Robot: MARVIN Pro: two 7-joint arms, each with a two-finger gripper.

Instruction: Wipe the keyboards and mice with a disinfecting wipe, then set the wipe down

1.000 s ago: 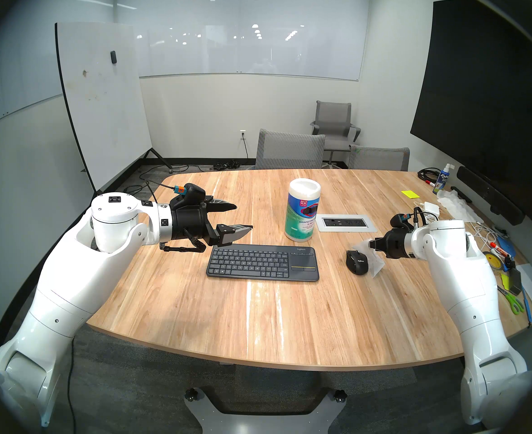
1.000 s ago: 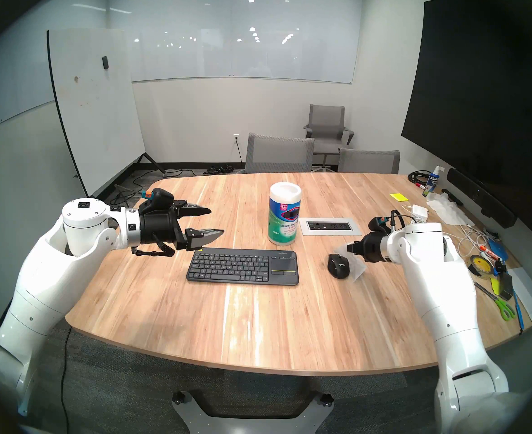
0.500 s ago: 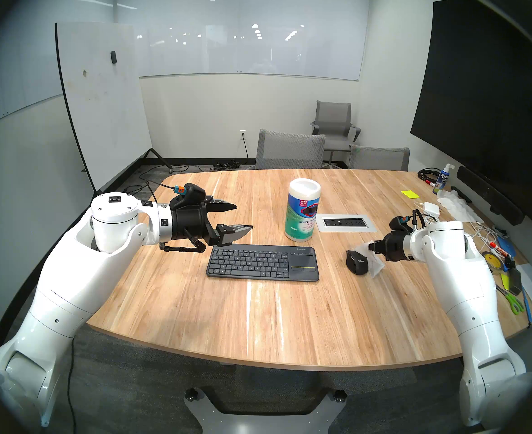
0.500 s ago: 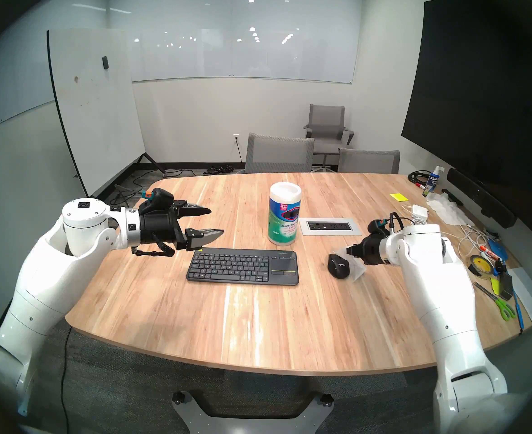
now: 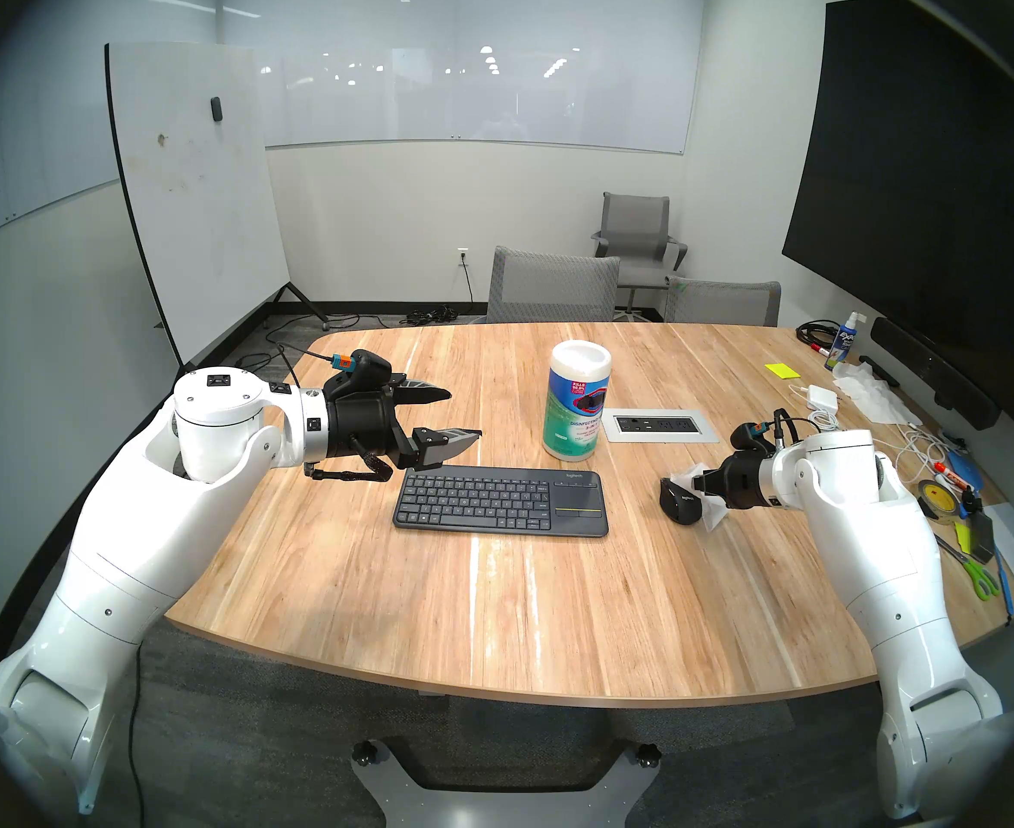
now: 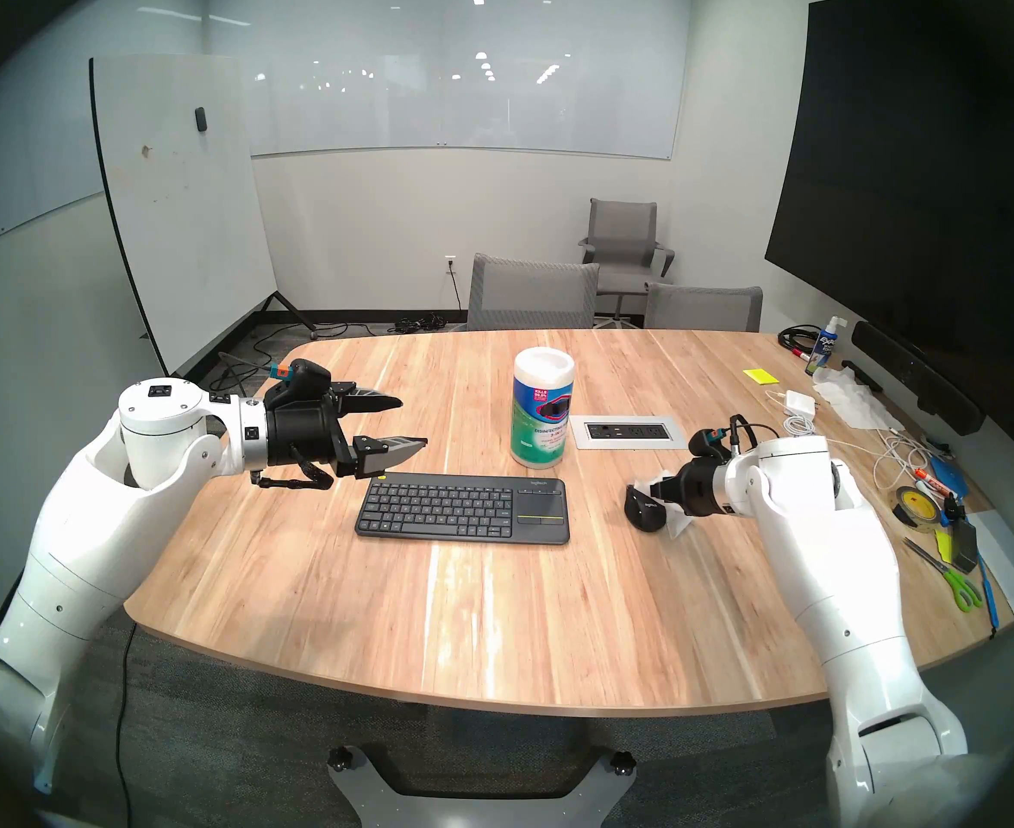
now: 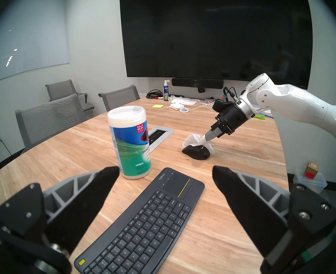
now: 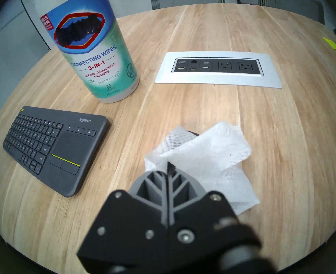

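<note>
The dark grey keyboard lies flat at the table's middle. To its right sits the black mouse. My right gripper is shut on the white wipe, which is bunched over the mouse's top and right side. In the right wrist view the wipe hides nearly all of the mouse. My left gripper hangs open and empty above the keyboard's far left corner.
A tall wipes canister stands just behind the keyboard. A power outlet panel is set into the table beside it. Cables, tape, scissors, tissues and a spray bottle crowd the right edge. Chairs stand at the far side.
My right gripper has moved left and lower with the wipe, from beside the mouse onto its top. The left arm, keyboard and mouse have not moved.
</note>
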